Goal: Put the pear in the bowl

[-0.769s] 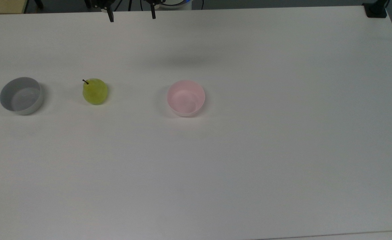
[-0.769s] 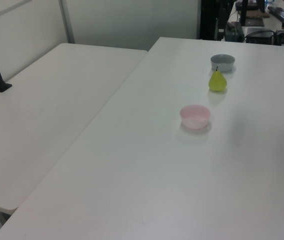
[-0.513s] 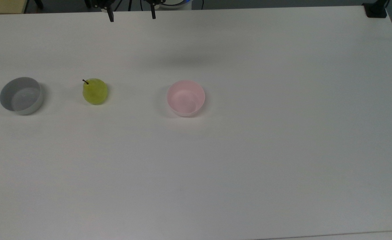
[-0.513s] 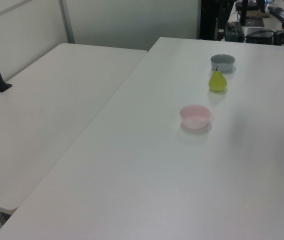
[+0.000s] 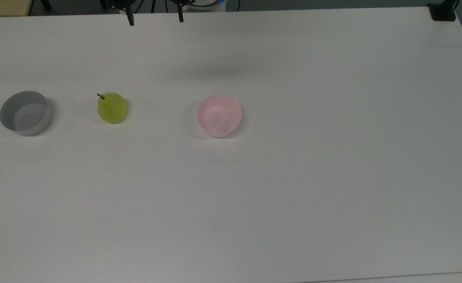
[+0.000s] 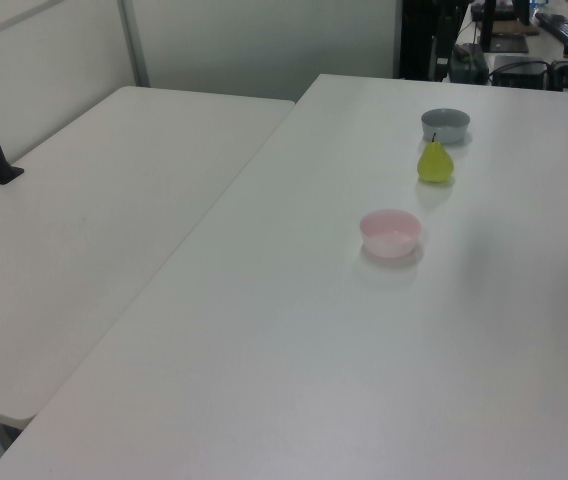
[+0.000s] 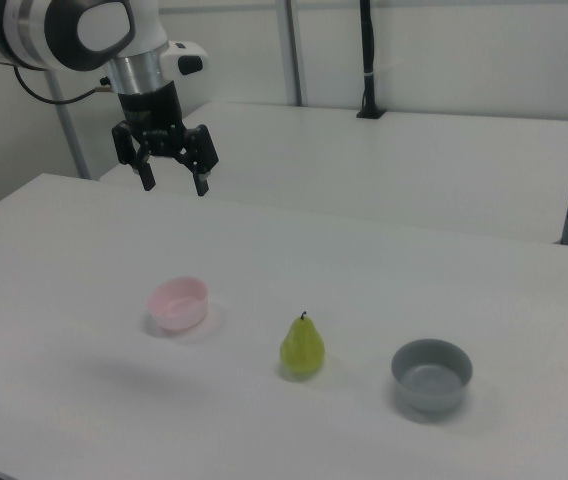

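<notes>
The yellow-green pear [image 5: 112,107] [image 6: 435,162] [image 7: 302,348] stands upright on the white table [image 5: 294,177], dark stem up. The pale pink bowl [image 5: 219,115] [image 6: 390,232] [image 7: 179,303] sits empty to its right in the top view. My gripper [image 5: 155,19] [image 7: 175,183] hangs open and empty high above the table's far edge in the top view, well apart from both. In the right view it is above and behind the pink bowl.
A grey bowl [image 5: 25,112] [image 6: 445,124] [image 7: 431,374] sits at the top view's left, beyond the pear. A second white table [image 6: 94,230] adjoins at the left view's left. A black post [image 7: 366,60] rises behind in the right view.
</notes>
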Robot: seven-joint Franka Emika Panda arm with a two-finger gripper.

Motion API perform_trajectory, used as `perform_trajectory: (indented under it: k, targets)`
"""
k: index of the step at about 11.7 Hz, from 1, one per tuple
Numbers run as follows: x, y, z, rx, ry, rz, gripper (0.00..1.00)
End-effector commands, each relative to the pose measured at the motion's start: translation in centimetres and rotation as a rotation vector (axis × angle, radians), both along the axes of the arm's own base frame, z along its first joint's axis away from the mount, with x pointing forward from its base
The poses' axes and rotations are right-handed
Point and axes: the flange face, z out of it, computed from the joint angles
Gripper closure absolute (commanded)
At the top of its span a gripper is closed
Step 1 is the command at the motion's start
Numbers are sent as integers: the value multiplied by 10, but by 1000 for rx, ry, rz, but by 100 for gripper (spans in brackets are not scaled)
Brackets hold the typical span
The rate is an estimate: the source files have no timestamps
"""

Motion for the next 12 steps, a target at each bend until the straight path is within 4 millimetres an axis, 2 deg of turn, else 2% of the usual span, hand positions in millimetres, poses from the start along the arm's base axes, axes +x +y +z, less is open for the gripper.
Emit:
perform_trajectory:
  k: [1, 3, 6, 8, 9, 11, 12]
  targets:
    - [-5, -6, 5, 17, -21, -19, 0]
    - [-8, -8, 4, 7, 2, 8, 0]
    - [-12, -19, 3, -18, 26, 189, 0]
    - [-15, -42, 5, -63, 38, 302, 0]
    - [-16, -57, 5, -77, 37, 302, 0]
    - [-18, -88, -8, -71, 39, 240, 0]
    - [-22, -104, -24, -60, 49, 219, 0]
